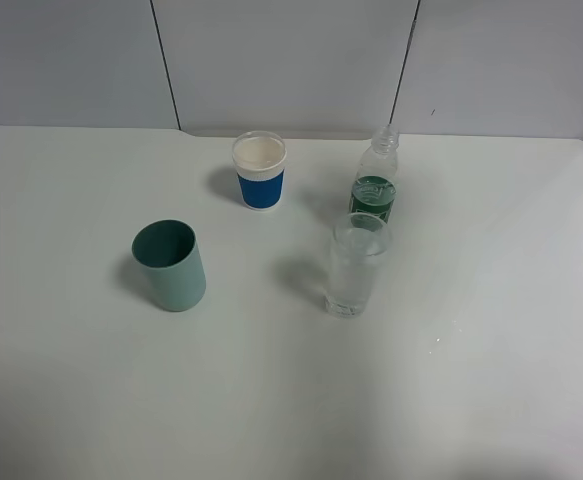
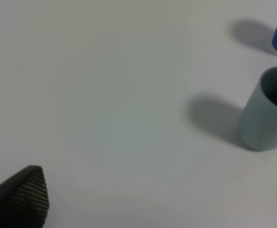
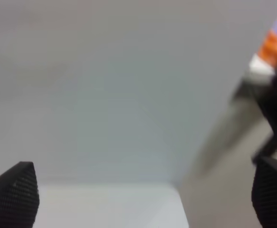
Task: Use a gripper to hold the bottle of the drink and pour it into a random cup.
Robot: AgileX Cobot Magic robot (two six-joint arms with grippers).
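Observation:
The small clear bottle point(image 1: 375, 182) with a dark green label stands upright at the back right of the white table point(image 1: 491, 330). The tall clear glass cup point(image 1: 356, 265) stands just in front of it, nearly touching. Neither gripper shows in the exterior high view. In the left wrist view the left gripper point(image 2: 155, 199) is open and empty above bare table, its fingertips point(image 2: 26, 194) wide apart. In the right wrist view the right gripper point(image 3: 143, 194) is open and empty, far from bottle and cup, which it does not show.
A teal-green cup point(image 1: 171, 265) stands at the left and also shows in the left wrist view point(image 2: 264, 114). A white cup with a blue band point(image 1: 259, 170) stands at the back middle. The right wrist view shows a table corner point(image 3: 109, 204) and a black arm with an orange-and-white band point(image 3: 270, 52).

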